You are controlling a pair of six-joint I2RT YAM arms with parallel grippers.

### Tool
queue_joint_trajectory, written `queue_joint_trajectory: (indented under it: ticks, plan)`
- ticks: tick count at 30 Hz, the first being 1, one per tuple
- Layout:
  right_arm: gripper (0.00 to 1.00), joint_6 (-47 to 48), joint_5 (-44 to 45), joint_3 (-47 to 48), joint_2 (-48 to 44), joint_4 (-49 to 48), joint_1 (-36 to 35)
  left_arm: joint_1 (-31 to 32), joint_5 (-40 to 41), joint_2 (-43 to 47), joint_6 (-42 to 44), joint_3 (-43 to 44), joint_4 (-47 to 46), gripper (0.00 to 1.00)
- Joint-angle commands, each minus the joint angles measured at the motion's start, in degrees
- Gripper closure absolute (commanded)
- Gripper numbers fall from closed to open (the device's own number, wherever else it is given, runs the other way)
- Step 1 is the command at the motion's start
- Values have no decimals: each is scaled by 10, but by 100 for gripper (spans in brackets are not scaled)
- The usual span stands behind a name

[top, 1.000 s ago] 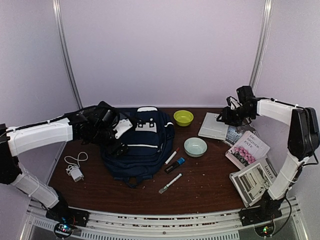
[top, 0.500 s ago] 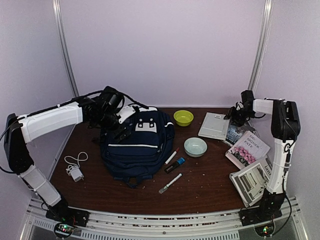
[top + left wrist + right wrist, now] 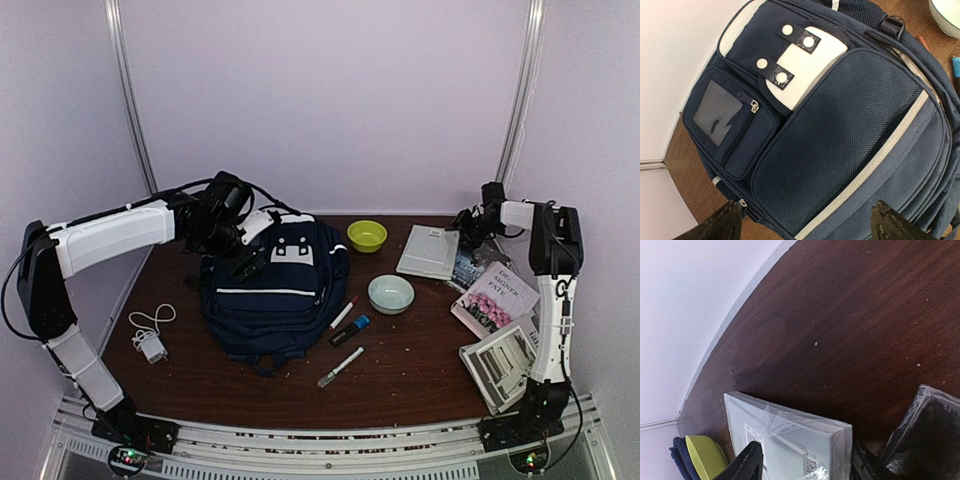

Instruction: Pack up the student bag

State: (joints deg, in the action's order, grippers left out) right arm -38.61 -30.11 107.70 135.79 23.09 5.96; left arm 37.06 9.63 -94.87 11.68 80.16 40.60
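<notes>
Left wrist view is showing the bag (image 3: 840, 140) lying directly beneath the left gripper (image 3: 807, 227). Jaws are standing wide open, empty.

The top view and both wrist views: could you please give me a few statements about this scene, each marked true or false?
1. The left gripper hovers over the student bag with open jaws, holding nothing. True.
2. The yellow-green bowl is stacked inside the pale blue bowl. False: they stand apart, the yellow-green one nearer the back wall.
3. A white charger with its cable lies on the left arm's side of the bag. True.
4. The right gripper is shut on a marker. False: the markers lie loose beside the bag, and this gripper's jaws stand apart at the plastic-wrapped book.
</notes>
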Motion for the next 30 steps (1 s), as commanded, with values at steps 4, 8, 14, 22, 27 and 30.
queue_joint_trajectory:
  ticks: [4, 8, 14, 22, 27, 30]
  plan:
    - [40, -22, -65, -17, 5, -17, -18, -1, -4, 19, 4, -3, -23, 8]
    - [40, -46, -112, -61, -7, -69, -31, -1, -7, 19, 4, -7, -28, 8]
    - [51, -122, -157, -131, -24, -206, -56, -2, -8, 21, 2, -10, -31, 8]
    - [95, -175, -171, -168, -40, -305, -60, -2, -15, 41, 3, -29, -32, 8]
    - [100, -168, -171, -198, -80, -321, -55, -5, -31, 60, 6, -43, -38, 7]
    - [100, -149, -149, -238, -129, -321, -45, -4, -32, 68, 5, -44, -37, 7]
